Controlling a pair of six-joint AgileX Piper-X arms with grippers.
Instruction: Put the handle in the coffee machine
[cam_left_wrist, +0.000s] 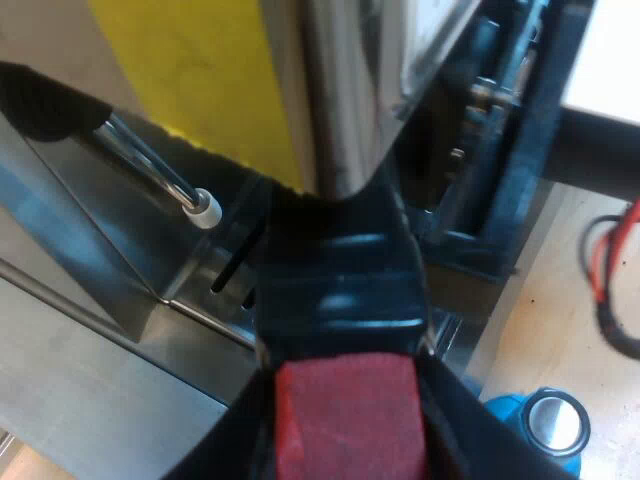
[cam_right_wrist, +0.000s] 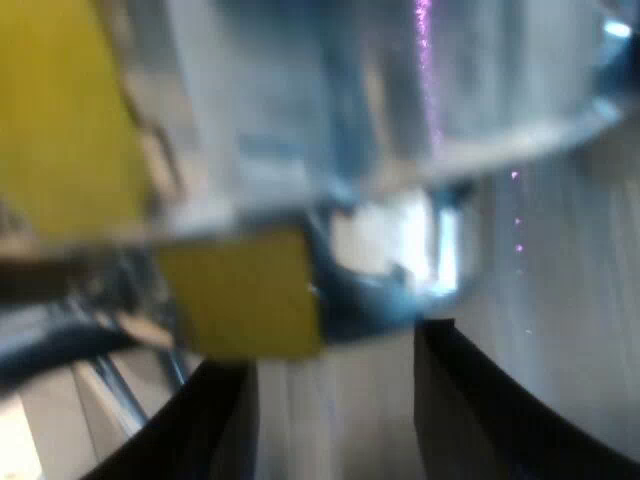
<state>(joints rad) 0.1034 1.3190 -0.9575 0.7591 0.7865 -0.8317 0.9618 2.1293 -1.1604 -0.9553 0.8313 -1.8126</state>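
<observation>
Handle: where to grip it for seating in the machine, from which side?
I'd grip the handle by its dark part beside the red end, coming along its length from that end. It points straight at the machine, so only this end is free; the left fingers flank it there.

The machine (cam_left_wrist: 340, 90) stands close ahead of the handle (cam_left_wrist: 335, 290), and its steam pipe (cam_left_wrist: 160, 170) slants just beside that path. Beside the machine, bare worktop (cam_left_wrist: 548, 320) lies open as far as a blue tamper (cam_left_wrist: 545, 425). The right pincer (cam_right_wrist: 340, 420), fingers apart, faces the machine's body at close range.
</observation>
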